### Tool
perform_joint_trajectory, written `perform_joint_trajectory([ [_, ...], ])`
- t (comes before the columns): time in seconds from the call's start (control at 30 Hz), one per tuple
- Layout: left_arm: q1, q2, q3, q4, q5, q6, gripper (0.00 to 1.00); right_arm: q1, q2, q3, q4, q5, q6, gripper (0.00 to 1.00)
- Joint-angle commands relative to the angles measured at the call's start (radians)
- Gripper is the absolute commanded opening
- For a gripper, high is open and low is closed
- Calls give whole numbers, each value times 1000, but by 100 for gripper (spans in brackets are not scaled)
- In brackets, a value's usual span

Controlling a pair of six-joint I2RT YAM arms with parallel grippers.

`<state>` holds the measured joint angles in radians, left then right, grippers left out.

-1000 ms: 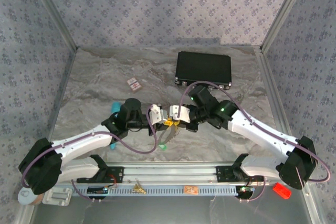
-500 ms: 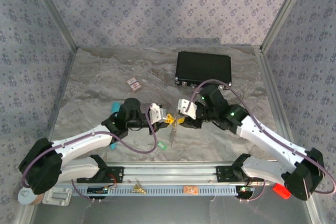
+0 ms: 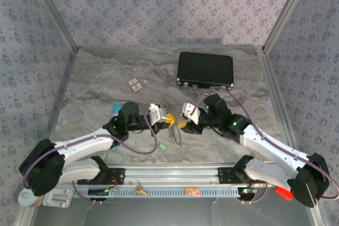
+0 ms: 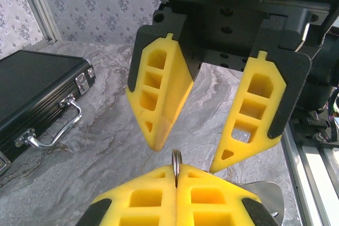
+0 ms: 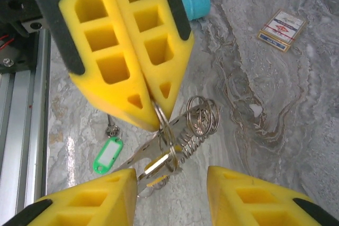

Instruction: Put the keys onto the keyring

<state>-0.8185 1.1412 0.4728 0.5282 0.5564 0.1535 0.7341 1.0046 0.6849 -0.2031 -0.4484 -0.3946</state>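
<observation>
Silvery wire, the keyring hangs mid-frame in the right wrist view, with the left hand clenched on its top. The right hand faces it with fingers spread, grasping nothing. A flat metal piece, probably one key, dangles at the ring; I cannot tell whether it is threaded on. The green key lies on the tabletop at lower left, apart from the ring, so it seems left to do. The red-and-white card at upper right bears print too small to read.
</observation>
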Motion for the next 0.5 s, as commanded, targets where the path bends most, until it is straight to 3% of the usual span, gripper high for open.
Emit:
perform_joint_trajectory([
  [0.0,-2,0,13,73,13,-15,0,13,20,7,42,-46,29,38],
  [0.2,-2,0,12,92,18,-18,0,18,40,13,33,-50,21,24],
  [0.47,-1,-5,13,128,32,-18,0,23,92,44,-8,-69,5,18],
])
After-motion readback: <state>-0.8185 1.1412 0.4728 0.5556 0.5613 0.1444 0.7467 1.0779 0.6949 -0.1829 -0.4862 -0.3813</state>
